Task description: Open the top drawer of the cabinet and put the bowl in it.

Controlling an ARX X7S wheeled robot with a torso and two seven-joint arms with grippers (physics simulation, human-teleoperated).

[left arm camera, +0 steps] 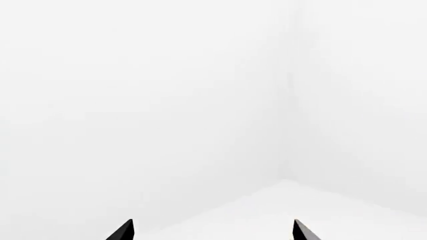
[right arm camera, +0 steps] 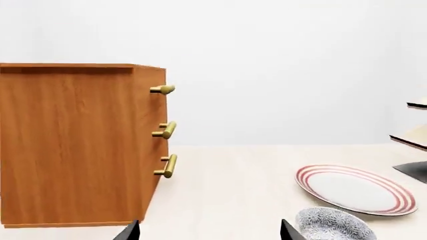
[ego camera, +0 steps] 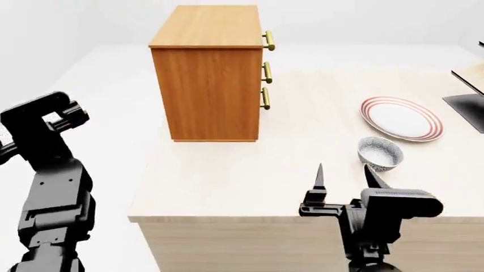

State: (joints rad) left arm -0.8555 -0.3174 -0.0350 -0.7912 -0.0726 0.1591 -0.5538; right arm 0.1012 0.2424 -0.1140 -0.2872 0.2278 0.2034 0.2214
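Bowl (ego camera: 380, 152) just beyond right hand (ego camera: 347, 177)

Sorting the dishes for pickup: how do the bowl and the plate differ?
The bowl is small, deep and blue-speckled; the plate is wider, flat and white with red rings. The bowl sits nearer the robot's table edge, just ahead of the right claw; the plate lies farther back. Both are round and rest upright on the table.

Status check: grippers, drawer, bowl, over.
Both grippers open, empty: left gripper off the table, right gripper beside bowl. Top drawer shut. Plate behind bowl, not blocking.
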